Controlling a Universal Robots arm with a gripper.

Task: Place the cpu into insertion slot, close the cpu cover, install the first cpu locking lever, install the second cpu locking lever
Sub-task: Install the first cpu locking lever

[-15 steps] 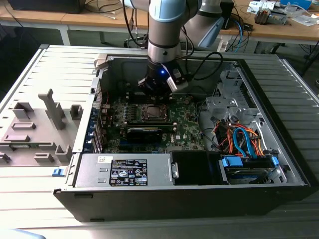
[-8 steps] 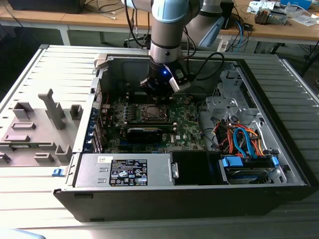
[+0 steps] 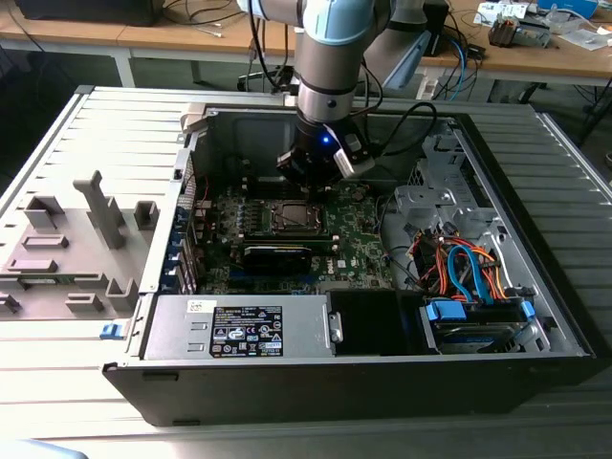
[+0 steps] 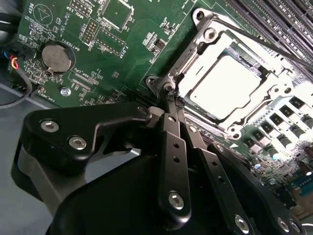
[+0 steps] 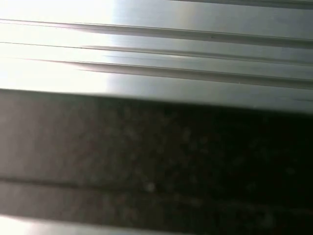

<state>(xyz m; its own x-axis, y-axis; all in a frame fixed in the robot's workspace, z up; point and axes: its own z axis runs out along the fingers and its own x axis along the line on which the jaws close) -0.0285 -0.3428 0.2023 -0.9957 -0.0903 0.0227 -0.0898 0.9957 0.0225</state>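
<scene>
**Currently: CPU seated, cover down, gripper at a socket corner**

Presently the arm reaches into the open computer case [image 3: 535, 316], with the gripper [image 3: 311, 177] low over the green motherboard [image 3: 359, 251], just behind the socket as the exterior view shows it.

In the second wrist view the gripper [image 4: 172, 100] has its two black fingers [image 4: 172, 147] drawn together, tips meeting with no visible gap. The tips rest at a corner of the insertion slot [image 4: 166, 87], against a thin metal part there. Whether they are pinching that part or only touching it cannot be told.

The cpu [image 4: 226, 84] lies flat inside the insertion slot, its silvery-grey top facing up. The cpu cover [image 4: 203, 49] is down over it, framing the chip through its square cut-out. A thin metal lever [image 4: 254, 41] runs along the far side of the socket.

Nearby on the board, a round coin battery [image 4: 55, 58] sits well apart from the socket. In the exterior view a long black card [image 3: 277, 254] lies just in front of the socket, and a bundle of orange and blue cables [image 3: 459, 273] occupies the case toward the exterior view's right.
</scene>
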